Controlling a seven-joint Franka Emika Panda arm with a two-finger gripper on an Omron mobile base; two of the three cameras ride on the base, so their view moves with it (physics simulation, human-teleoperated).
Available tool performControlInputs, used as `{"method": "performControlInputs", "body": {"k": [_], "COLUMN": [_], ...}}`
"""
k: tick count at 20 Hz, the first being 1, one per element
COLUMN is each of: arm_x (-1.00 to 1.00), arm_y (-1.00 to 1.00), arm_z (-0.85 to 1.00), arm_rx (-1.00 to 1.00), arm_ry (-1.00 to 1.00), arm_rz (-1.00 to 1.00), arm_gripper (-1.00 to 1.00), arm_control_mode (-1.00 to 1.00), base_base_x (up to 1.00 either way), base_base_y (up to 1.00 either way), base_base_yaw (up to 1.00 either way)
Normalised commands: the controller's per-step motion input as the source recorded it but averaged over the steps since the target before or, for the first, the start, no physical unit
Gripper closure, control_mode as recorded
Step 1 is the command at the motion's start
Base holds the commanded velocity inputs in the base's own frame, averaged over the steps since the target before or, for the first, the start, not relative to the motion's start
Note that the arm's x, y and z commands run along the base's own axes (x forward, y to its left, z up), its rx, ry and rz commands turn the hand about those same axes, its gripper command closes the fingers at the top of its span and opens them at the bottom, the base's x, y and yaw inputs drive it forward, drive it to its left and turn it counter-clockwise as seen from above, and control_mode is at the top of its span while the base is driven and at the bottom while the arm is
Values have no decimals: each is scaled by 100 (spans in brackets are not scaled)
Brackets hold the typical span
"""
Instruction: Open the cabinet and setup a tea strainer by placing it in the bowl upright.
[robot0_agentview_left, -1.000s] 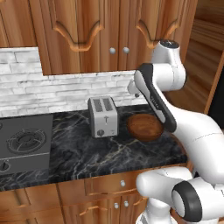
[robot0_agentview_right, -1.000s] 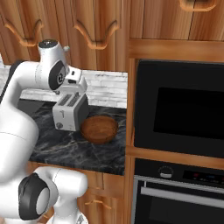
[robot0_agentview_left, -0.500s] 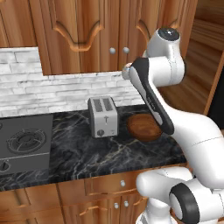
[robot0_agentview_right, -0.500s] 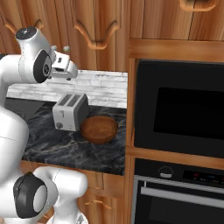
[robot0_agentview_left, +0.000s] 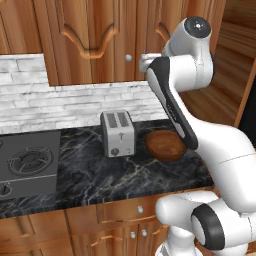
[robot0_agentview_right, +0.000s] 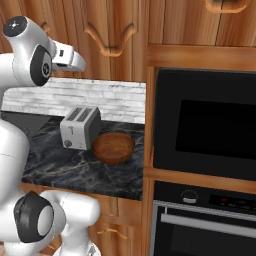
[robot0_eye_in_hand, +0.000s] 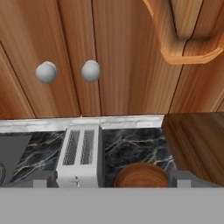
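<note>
2 cabinet (robot0_eye_in_hand: 87, 57) doors shut, knobs right ahead. My claw (robot0_eye_in_hand: 109, 186) has risen from toaster (robot0_agentview_left: 118, 133) height to knob level, spread wide, empty. Bowl (robot0_agentview_left: 165, 145) on table (robot0_agentview_left: 95, 175) beside toaster, unmoved.

The scene is viewed from behind the arm's left and from its right, both cameras angled forward and down. Shared by both are the silver two-slot toaster (robot0_agentview_left: 118, 133) (robot0_agentview_right: 80, 127), the round dark brown wooden bowl (robot0_agentview_left: 165, 145) (robot0_agentview_right: 113, 147) at its 3 o'clock, and the closed reddish-brown wooden cabinet (robot0_agentview_left: 95, 35) (robot0_agentview_right: 112, 30). The hand camera is held close to the cabinet's round silver knobs (robot0_eye_in_hand: 90, 70), facing them; toaster and bowl are seen toward 6 o'clock.
</note>
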Motion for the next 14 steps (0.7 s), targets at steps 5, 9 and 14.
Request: {"method": "performControlInputs", "body": {"k": [5,9,14], "arm_x": [27,26,33], "arm_y": [0,0,0], "arm_z": [32,13,0], "arm_rx": [0,0,0], "arm_ry": [-7,-1,0], "arm_rz": [0,0,0], "arm_gripper": [-100,-100,-100], "arm_control_mode": [-100,-100,-100], "base_base_x": [0,0,0], "base_base_y": [0,0,0], "base_base_yaw": [0,0,0]}}
